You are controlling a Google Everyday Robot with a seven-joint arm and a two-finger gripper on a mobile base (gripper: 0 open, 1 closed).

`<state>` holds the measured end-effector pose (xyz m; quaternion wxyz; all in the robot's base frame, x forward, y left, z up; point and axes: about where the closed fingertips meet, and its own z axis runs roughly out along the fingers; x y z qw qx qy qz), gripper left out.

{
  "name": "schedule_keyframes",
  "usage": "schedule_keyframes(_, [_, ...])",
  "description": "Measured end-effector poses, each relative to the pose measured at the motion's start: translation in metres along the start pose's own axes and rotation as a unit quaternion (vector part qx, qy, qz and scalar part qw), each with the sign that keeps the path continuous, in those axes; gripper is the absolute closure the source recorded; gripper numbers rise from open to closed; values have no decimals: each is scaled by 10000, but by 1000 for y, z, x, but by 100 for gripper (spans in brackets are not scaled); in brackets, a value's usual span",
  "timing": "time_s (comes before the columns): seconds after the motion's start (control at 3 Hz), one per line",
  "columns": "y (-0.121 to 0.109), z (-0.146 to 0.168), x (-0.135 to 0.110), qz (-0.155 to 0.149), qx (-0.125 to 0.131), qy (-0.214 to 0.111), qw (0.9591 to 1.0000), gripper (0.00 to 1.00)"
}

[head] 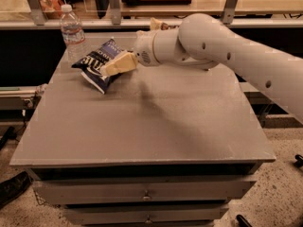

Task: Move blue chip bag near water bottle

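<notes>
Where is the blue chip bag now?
In the camera view, the blue chip bag is at the table's far left, beside the water bottle.

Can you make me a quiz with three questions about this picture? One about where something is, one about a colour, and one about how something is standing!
1. Where on the table is the blue chip bag?
A. back left
B. front right
C. front middle

2. What colour is the cap of the water bottle?
A. red
B. white
C. green

3. How is the water bottle placed?
A. lying down
B. upside down
C. standing upright

Answers:
1 A: the bag is at the back left, with the robot's hand on it.
2 B: the cap looks white.
3 C: it stands with its cap on top.
</notes>
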<state>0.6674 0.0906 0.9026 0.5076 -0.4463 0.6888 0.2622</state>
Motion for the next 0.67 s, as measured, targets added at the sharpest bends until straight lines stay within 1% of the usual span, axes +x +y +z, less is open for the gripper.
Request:
schedule_keyframes(0.33, [14,-39,-5,-101,-167,-241,9995,0])
schedule_keyframes(0.67, [-7,-84,8,-167,167,-273,9993,0])
